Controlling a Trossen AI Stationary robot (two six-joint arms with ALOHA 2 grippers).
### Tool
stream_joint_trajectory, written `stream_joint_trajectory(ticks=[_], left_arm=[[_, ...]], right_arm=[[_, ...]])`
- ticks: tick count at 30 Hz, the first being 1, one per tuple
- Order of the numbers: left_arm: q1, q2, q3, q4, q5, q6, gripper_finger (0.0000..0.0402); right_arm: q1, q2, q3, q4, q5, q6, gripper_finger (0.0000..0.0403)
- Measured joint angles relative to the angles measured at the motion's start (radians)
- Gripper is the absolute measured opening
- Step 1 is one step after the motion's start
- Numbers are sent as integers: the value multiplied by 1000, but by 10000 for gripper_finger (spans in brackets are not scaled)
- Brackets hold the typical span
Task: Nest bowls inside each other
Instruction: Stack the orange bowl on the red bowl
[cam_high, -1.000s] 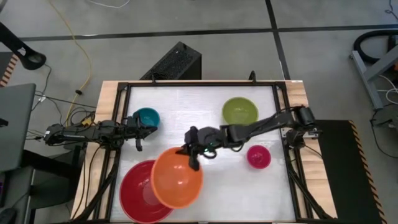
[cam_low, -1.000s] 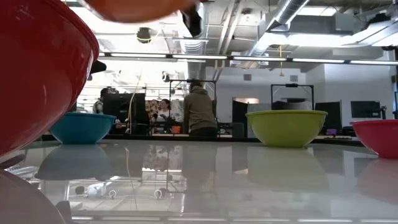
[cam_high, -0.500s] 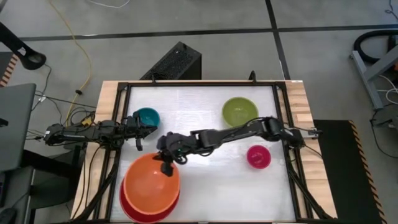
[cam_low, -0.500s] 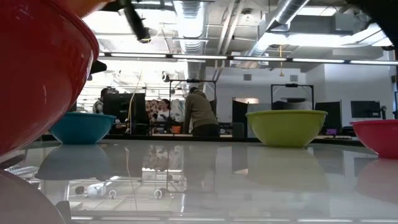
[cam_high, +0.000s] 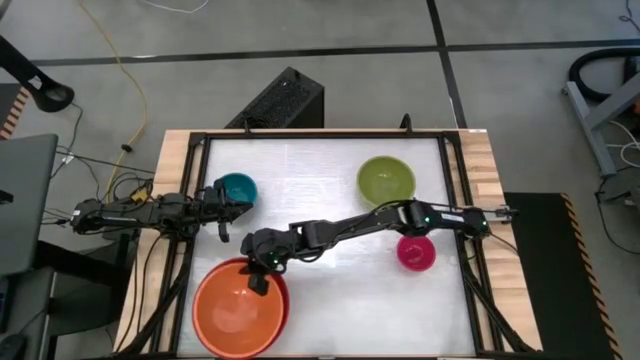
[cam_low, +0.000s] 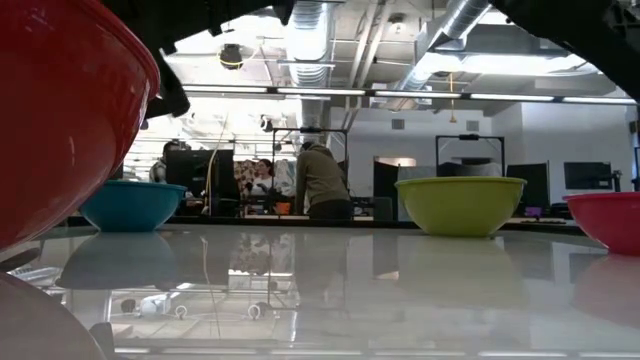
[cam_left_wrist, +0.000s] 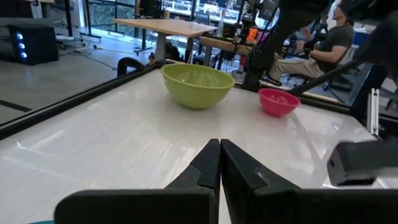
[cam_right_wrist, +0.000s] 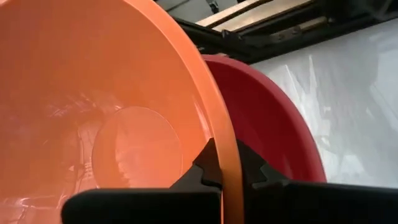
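The orange bowl (cam_high: 236, 318) lies inside the big red bowl (cam_high: 284, 300) at the table's near left, and only a sliver of red rim shows around it. My right gripper (cam_high: 262, 278) is shut on the orange bowl's rim. The lime green bowl (cam_high: 386, 179) stands on its base at the far right, and the magenta-pink bowl (cam_high: 415, 251) stands nearer. The teal bowl (cam_high: 237, 188) stands at the far left. My left gripper (cam_left_wrist: 219, 163) waits beside it, shut on nothing. My right gripper pinches the orange bowl's rim (cam_right_wrist: 225, 163) on its far right side, one finger inside the wall and one outside. The fingers slant down from the table's far right. The bowl sits tilted within the red bowl (cam_right_wrist: 273, 134); whether it rests there I cannot tell.
A black frame (cam_high: 320, 134) borders the white tabletop. Bare surface lies in the middle and at the near right. In the low view the red bowl (cam_low: 60, 110) fills the left foreground. People sit and stand in the room beyond the far edge.
My right gripper, still shut on the rim, has carried the orange bowl toward the table's left and near edges and down. The bowl was raised beside the red bowl and is now lowered into it. The arm has stretched out across the table.
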Motion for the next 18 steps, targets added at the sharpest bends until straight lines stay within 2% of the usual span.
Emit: stream_joint_trajectory(ticks=[6,18], left_arm=[[0,0,0,0,0,0,0],[0,0,0,0,0,0,0]], right_arm=[[0,0,0,-30,1,-8,21],[0,0,0,-59,1,-30,59]])
